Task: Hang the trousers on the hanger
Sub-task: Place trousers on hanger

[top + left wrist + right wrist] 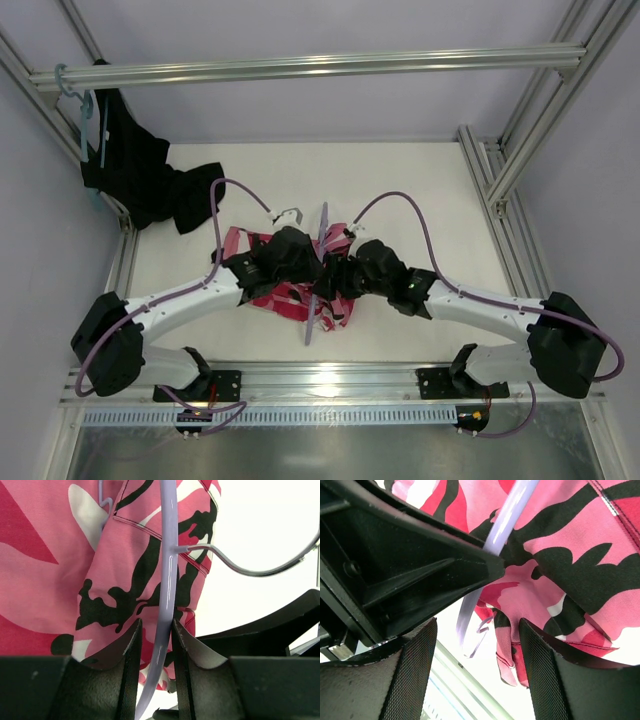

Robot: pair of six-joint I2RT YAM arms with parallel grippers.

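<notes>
Along the hanger [169, 580], running near-to-far with the trousers [580, 540] bunched around it, the left gripper [156, 630] is part open around its bar while the right gripper [477, 630], jaws apart, faces fabric just beyond.

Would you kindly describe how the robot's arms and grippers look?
The left arm and right arm have white links and bulky black joints; a purple cable loops along each. The left gripper and right gripper are black, wedge-fingered, with textured inner faces.
</notes>
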